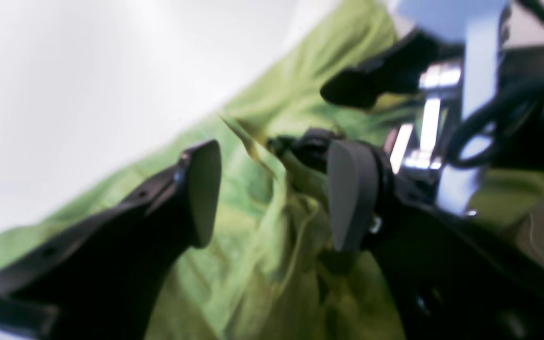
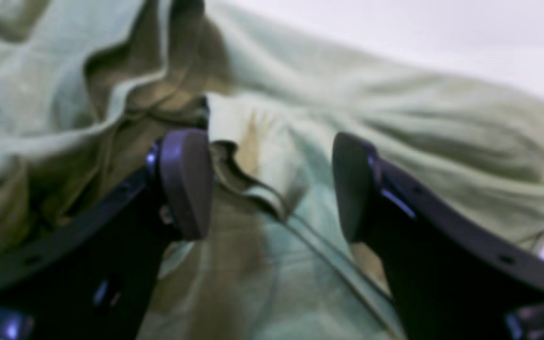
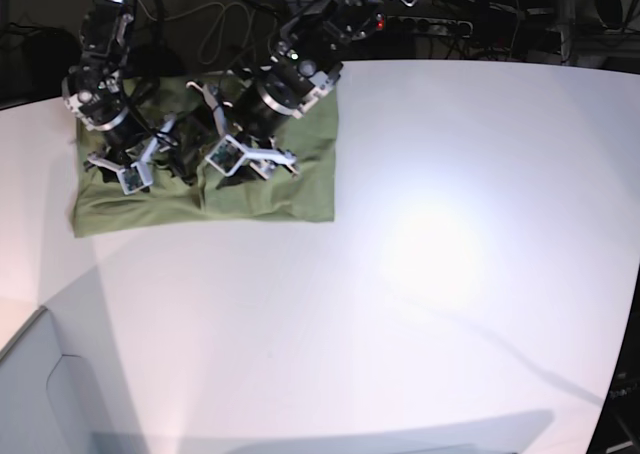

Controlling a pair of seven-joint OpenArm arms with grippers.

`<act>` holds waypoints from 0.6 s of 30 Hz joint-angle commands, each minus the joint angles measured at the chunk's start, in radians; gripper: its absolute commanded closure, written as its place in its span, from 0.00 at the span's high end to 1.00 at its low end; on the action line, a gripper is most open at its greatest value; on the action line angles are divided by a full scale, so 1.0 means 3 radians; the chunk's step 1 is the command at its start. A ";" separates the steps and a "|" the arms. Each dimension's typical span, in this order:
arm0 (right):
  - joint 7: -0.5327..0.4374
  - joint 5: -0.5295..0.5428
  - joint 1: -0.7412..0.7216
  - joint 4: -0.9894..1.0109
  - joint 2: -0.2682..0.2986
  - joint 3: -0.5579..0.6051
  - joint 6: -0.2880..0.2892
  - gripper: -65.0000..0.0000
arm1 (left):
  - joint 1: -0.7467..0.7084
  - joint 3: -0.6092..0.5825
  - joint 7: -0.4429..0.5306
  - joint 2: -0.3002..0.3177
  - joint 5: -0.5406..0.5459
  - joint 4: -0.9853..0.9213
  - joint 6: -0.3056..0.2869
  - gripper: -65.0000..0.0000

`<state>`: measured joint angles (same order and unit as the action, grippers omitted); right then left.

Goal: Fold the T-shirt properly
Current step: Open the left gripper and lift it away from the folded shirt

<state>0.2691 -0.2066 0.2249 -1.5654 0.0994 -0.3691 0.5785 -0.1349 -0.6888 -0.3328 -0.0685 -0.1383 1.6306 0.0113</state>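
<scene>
Both tools, left tool (image 1: pixel 272 196) and right tool (image 2: pixel 272 184), stood unclenched, gripping nothing, just above the wrinkled olive-green cotton T-shirt (image 3: pixel 270 199) on the white worktop (image 3: pixel 450 254). Beneath them it lay bunched and partly folded, so tidy folding seemingly remained.

Plain olive-green T-shirt (image 3: pixel 270 199), no print or pattern, reading brighter yellow-green in the left wrist view (image 1: pixel 262 226) and paler sage in the right wrist view (image 2: pixel 418 141). White table (image 3: pixel 450 254) with a bright glare patch right of the cloth and grey shadow along the near edge. Black fingers on both grippers (image 1: pixel 272 193) (image 2: pixel 272 184), with dull grey pads (image 1: pixel 347 193); black arms (image 3: pixel 290 74) with white fittings.
</scene>
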 commanded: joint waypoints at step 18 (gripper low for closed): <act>-0.0081 0.0082 0.0000 -0.0600 -0.0017 -0.0204 0.0028 0.58 | -0.0320 0.0145 0.0079 0.0287 0.0146 0.0193 -0.0009 0.54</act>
<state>0.2691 -0.1989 0.2287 -1.7271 0.0849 -0.4271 0.5781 -0.2317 -0.6426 -0.3336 0.0303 -0.0994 1.6733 0.0109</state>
